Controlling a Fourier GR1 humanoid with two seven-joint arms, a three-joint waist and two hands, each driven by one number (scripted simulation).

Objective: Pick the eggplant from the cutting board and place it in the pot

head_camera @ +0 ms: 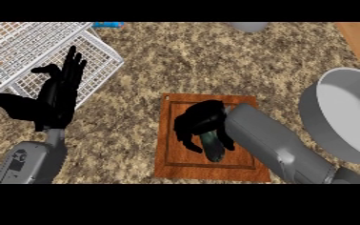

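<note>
Nearest to us are the two grey forearms coming up from the lower edge. The right forearm (277, 145) slants from the lower right toward the middle, and its right hand (200, 124) sits over the wooden cutting board (179, 164). We see that hand's black fingers curled down around the eggplant (214, 148), not yet closed, standing apart on either side of it, so the vegetable shows between the fingers.

The eggplant is dark and glossy green-black. Its long axis runs roughly up and down in our view, tilted slightly, with the visible rounded end pointing toward the board's near edge. It lies within the board's inner panel, right of centre. We cannot tell whether it is touching the board or just lifted off it.

To the right, well apart from the board, the grey pot (330, 109) is cut off by the edge of the view.

On the left, the left hand (57, 95) rests open, fingers straight and pointing up, close together, in front of a white wire rack (35, 43). The speckled counter (211, 57) lies beneath everything.
</note>
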